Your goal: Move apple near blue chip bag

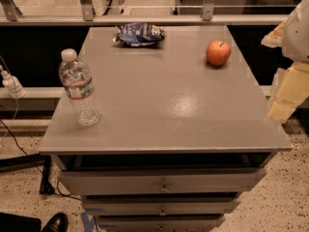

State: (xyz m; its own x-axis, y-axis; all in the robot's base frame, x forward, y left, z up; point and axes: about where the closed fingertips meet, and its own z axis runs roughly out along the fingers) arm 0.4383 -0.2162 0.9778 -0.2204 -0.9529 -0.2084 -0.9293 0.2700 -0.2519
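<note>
The red-orange apple (218,52) sits on the grey cabinet top (164,100) at the far right. The blue chip bag (139,34) lies flat at the far edge, left of the middle, well apart from the apple. My gripper (285,98) hangs at the right edge of the view, beside the cabinet's right side and nearer than the apple, touching nothing.
A clear plastic water bottle (78,88) with a white cap stands upright near the left edge. Drawers (161,182) sit below the top. A railing (145,18) runs behind the cabinet. Cables and a shoe (54,222) lie on the floor at the left.
</note>
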